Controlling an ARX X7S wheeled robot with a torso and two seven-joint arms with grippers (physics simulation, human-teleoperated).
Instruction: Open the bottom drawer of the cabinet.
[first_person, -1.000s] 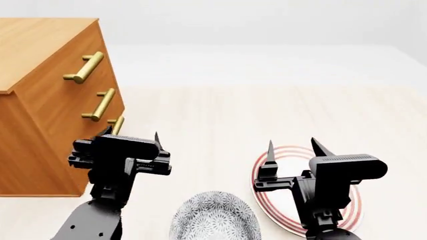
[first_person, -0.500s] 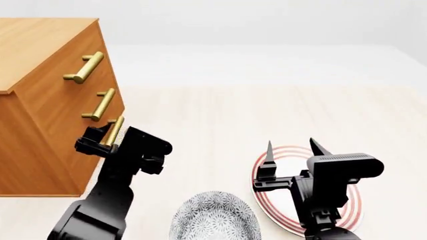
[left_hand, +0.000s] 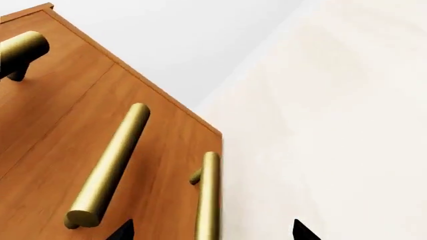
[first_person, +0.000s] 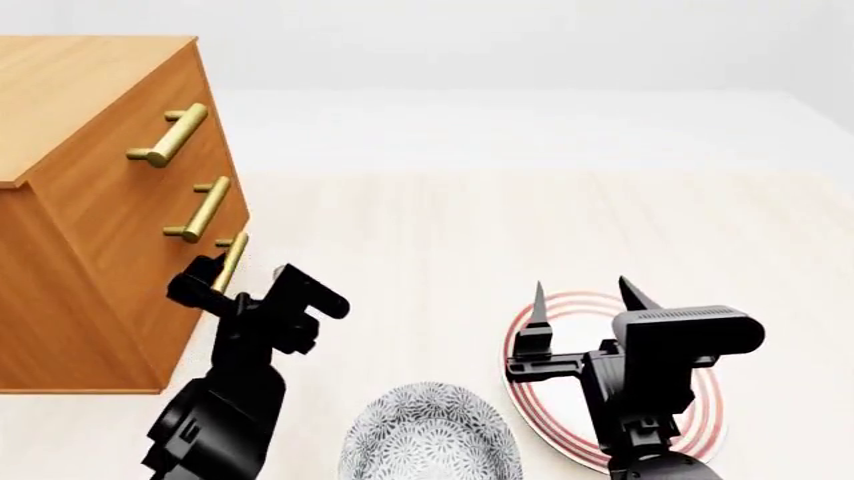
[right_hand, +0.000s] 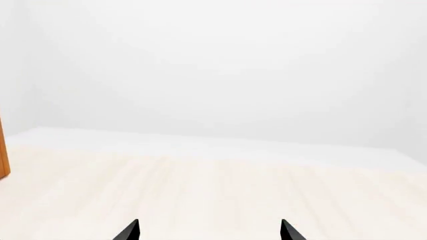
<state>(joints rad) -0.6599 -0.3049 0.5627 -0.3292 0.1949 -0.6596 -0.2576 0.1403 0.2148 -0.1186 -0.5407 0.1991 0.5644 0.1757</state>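
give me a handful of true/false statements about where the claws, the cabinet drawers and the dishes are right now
1. The left claw is at the handle of the bottom drawer. True.
2. The bottom drawer is pulled far out of the cabinet. False: all three drawer fronts sit flush and shut.
3. The right claw hangs over the red-ringed plate. True.
4. The right claw holds the grey patterned bowl. False: it is open and empty; the bowl sits on the table between the arms.
5. The left claw is clamped shut on the handle. False: its tips stand apart on either side of the bar.
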